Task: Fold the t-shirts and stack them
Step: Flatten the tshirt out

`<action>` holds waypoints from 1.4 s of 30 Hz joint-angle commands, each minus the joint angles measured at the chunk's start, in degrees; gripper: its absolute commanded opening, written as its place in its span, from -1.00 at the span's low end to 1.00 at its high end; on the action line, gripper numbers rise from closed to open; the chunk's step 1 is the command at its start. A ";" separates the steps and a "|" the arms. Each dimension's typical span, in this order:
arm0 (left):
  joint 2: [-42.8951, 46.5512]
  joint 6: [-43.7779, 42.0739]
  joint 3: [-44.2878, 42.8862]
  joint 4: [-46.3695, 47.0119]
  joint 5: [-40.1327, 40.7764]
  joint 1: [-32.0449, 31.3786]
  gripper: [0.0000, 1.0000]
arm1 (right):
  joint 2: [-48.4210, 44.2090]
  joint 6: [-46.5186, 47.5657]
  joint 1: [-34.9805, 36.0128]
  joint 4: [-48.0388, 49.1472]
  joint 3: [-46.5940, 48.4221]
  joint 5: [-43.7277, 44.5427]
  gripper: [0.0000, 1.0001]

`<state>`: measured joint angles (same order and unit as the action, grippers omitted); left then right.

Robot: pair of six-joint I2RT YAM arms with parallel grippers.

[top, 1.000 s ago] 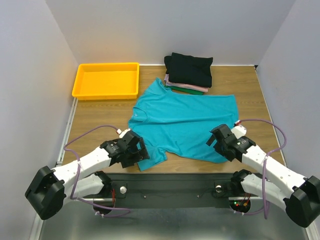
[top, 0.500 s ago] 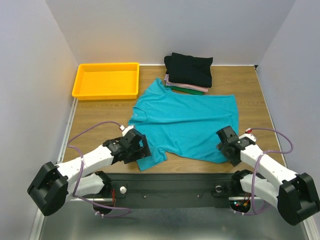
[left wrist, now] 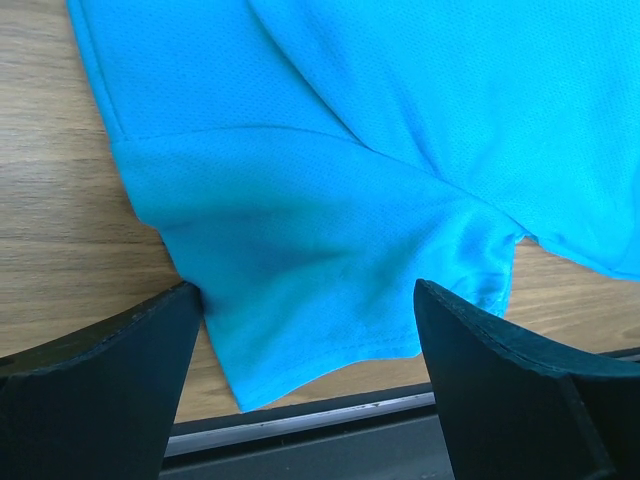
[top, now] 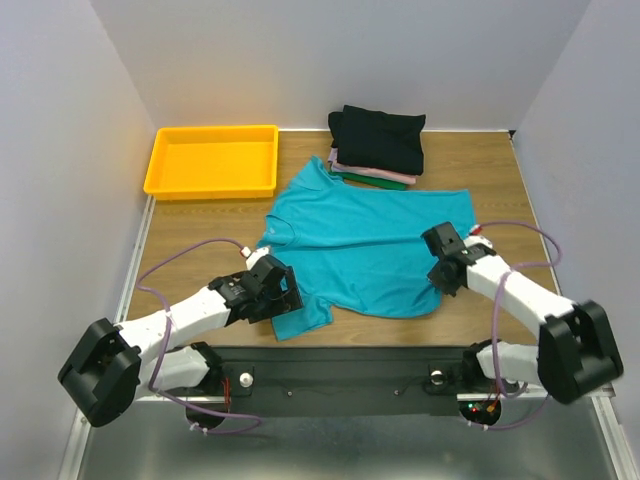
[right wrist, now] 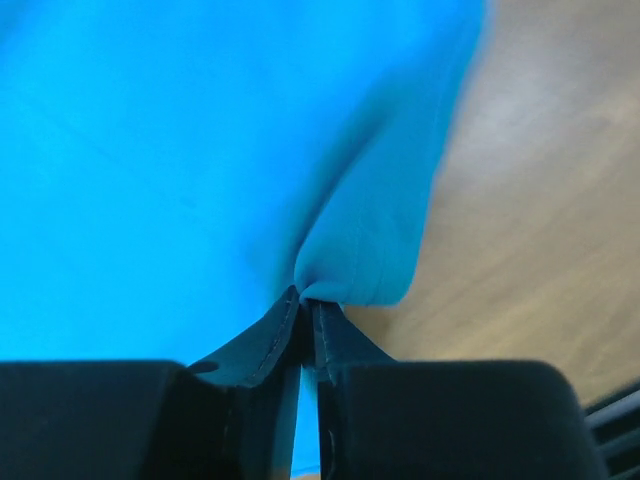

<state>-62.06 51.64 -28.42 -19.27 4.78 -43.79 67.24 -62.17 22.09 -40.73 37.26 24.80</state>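
A teal t-shirt (top: 365,240) lies spread flat on the wooden table. My right gripper (top: 440,282) is shut on its near right hem corner; in the right wrist view the fingertips (right wrist: 308,305) pinch a bunched fold of teal cloth (right wrist: 360,250). My left gripper (top: 283,297) stands open over the near left sleeve (left wrist: 320,260), one finger (left wrist: 100,390) on each side of it and nothing gripped. At the back, a folded black shirt (top: 380,135) tops a stack above a pale pink one (top: 345,164) and a dark green one (top: 385,183).
A yellow plastic tray (top: 212,130) sits at the back left. A black metal rail (top: 340,365) runs along the near table edge, just below the sleeve. Grey walls close in left, right and back. Bare wood shows to the right of the shirt (top: 510,210).
My right gripper has closed on the hem corner and moved away from the near edge, drawing that corner inward. My left gripper has crept slightly toward the back over the sleeve and stays open.
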 commanded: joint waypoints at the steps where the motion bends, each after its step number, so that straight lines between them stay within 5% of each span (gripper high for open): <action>1: 1.68 1.09 0.30 -2.35 2.34 -0.15 0.97 | 10.43 7.75 0.59 4.08 8.87 -0.99 -0.68; 8: 1.42 1.98 0.12 -4.29 1.56 -0.15 0.97 | 25.21 13.12 4.80 4.08 24.43 2.18 -0.15; 12: 1.86 1.27 0.47 -4.03 -1.60 -0.07 0.97 | 28.29 15.85 7.79 3.99 29.71 2.45 0.35; 22: 5.81 1.71 1.53 -6.04 -4.51 -0.15 0.97 | 8.72 12.70 7.10 3.99 16.64 4.73 0.70; 26: 7.48 2.15 3.89 -6.05 -8.90 -0.68 0.97 | 0.71 11.02 2.97 3.99 8.64 4.91 0.71; 30: 8.54 3.64 6.01 -6.48 -11.45 -2.00 0.97 | -2.38 10.49 0.77 5.30 4.76 3.86 0.44; 42: 11.44 6.55 6.10 -9.74 -11.63 -3.76 0.97 | 5.17 10.49 -0.90 14.36 3.26 -1.50 0.03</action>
<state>-51.62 57.28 -23.22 -24.93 -6.28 -46.92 71.64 -51.22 21.80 -31.68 40.73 25.02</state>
